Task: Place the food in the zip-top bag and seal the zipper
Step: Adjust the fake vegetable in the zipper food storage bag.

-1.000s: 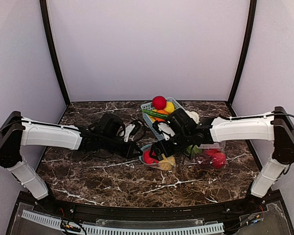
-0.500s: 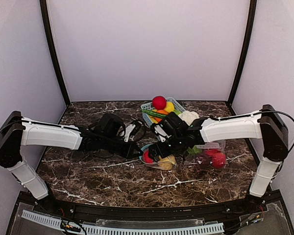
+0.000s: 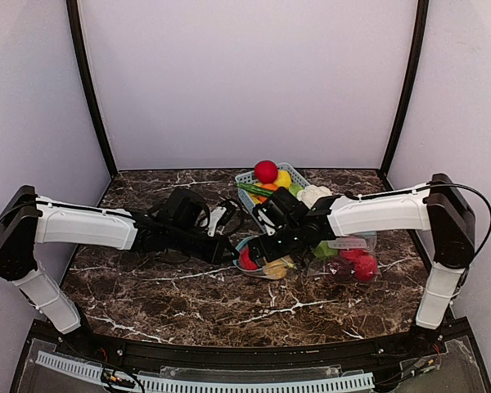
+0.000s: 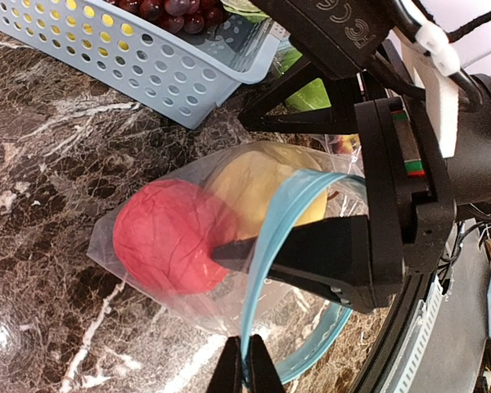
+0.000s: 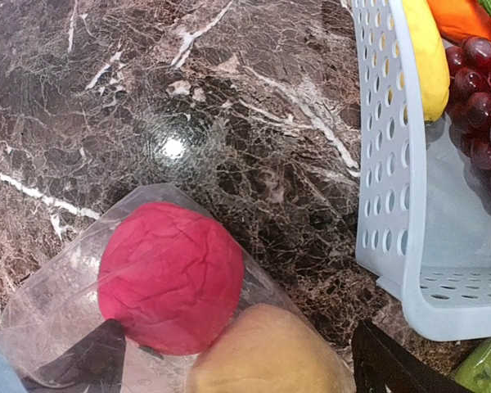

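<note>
A clear zip-top bag (image 3: pixel 263 267) with a blue zipper rim (image 4: pixel 272 246) lies on the marble in front of the basket. Inside it are a red fruit (image 3: pixel 247 262) (image 4: pixel 168 237) (image 5: pixel 170 277) and a yellow fruit (image 3: pixel 279 268) (image 4: pixel 262 184) (image 5: pixel 266 352). My left gripper (image 3: pixel 229 255) (image 4: pixel 245 370) is shut on the blue rim and holds the mouth up. My right gripper (image 3: pixel 266 248) (image 5: pixel 237 368) is open at the bag's mouth. One of its fingers (image 4: pixel 311 255) reaches into the bag beside the fruits. More food sits in the basket.
The light-blue lattice basket (image 3: pixel 247 177) (image 4: pixel 147 65) (image 5: pixel 409 205) stands just behind the bag and holds a red apple (image 3: pixel 266 171), yellow fruit (image 3: pixel 284 178) and grapes (image 5: pixel 483 90). A second clear bag (image 3: pixel 352 262) with red and green items lies to the right.
My right gripper has shifted slightly left, further into the bag's mouth, and its arm has drawn in. My left gripper has stayed still on the zipper rim.
</note>
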Controlling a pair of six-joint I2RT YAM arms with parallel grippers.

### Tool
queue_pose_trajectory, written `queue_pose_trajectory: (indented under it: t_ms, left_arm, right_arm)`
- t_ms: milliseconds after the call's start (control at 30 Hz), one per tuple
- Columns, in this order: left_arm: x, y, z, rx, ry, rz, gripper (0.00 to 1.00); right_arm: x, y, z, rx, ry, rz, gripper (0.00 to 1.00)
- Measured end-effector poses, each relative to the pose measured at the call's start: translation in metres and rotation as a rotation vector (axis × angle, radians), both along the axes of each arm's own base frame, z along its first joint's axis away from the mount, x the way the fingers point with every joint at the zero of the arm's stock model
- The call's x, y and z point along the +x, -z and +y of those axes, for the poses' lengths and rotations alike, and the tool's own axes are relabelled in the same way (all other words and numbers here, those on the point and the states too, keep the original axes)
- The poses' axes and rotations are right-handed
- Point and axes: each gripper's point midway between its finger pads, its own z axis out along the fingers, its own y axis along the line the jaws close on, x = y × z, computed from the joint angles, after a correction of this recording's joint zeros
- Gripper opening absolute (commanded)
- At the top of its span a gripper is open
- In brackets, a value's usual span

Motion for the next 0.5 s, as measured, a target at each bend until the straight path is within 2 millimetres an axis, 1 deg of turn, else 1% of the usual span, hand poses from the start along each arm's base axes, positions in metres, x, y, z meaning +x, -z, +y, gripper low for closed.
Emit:
queue_pose_trajectory:
  t_ms: [200,267,333,367,400,433,467,500]
  left_arm:
    - [0.001,0.003,0.004,0.021,-0.01,-0.001,0.01]
    - [0.004,0.003,0.007,0.027,-0.023,-0.002,0.01]
    - [0.009,-0.001,0.014,0.022,-0.045,0.002,0.01]
    - [0.013,-0.002,0.018,0.015,-0.059,0.005,0.01]
    - [0.018,-0.005,0.025,0.006,-0.081,0.007,0.01]
    - [0.022,-0.006,0.032,-0.001,-0.099,0.012,0.01]
    - [0.026,-0.008,0.039,-0.009,-0.118,0.016,0.01]
    - [0.029,-0.008,0.045,-0.015,-0.131,0.02,0.01]
  right_arm:
    - [-0.002,-0.004,0.0,-0.005,-0.01,0.014,0.97]
    - [-0.007,-0.013,0.002,0.02,-0.033,0.022,0.99]
    - [-0.011,-0.035,0.005,0.069,-0.058,0.006,0.99]
    - [-0.014,-0.052,0.006,0.104,-0.072,-0.01,0.99]
    - [-0.017,-0.075,0.006,0.153,-0.085,-0.033,0.99]
    - [-0.019,-0.091,0.005,0.185,-0.092,-0.053,0.99]
    - [-0.021,-0.114,0.002,0.228,-0.097,-0.083,0.99]
    - [-0.023,-0.131,0.0,0.259,-0.101,-0.107,0.99]
